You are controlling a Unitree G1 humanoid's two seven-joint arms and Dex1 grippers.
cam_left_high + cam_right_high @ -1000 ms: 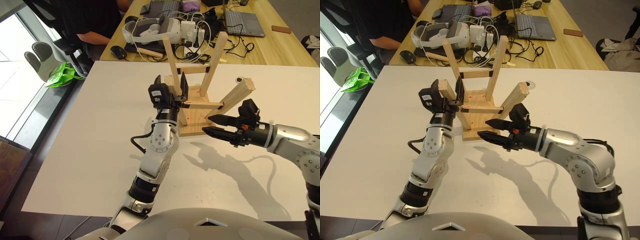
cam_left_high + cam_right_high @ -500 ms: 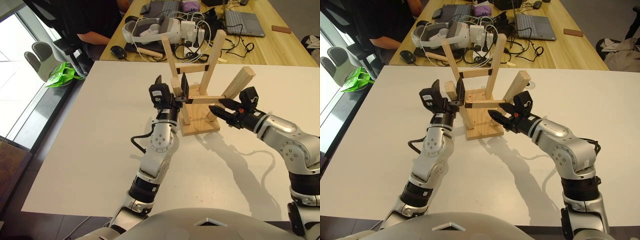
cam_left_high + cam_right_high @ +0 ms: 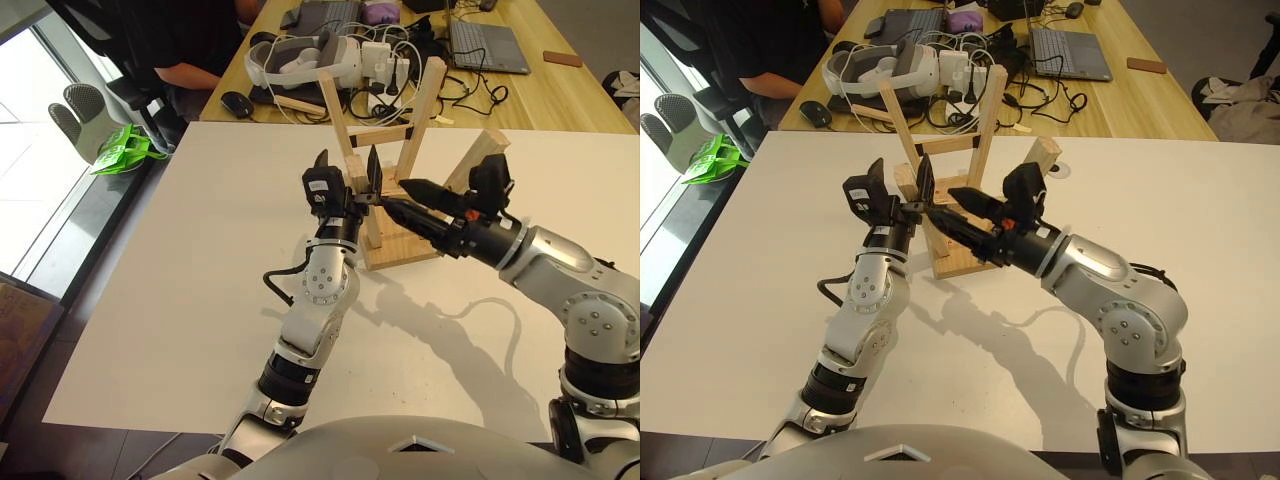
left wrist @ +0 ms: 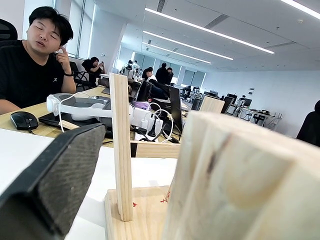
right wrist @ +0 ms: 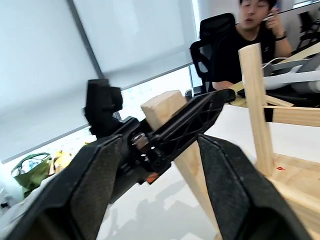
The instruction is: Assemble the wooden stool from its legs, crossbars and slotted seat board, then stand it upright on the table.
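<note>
White table [image 3: 180, 300] bearing inverted stool [image 3: 405, 248]; left gripper [image 3: 346, 170], jaws apart, straddles 1 leg [image 3: 368, 225]; right gripper [image 3: 395, 194], jaws apart, points just beside it. Risk: the 2 grippers collide, levering the leg loose.

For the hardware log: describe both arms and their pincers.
The left arm and right arm are silver-grey, with rounded housings and black bands. A black cable loops beside the left forearm. The left pincer and right pincer are black, each with two tapered fingers and textured pads. A white label marks the left wrist.
</note>
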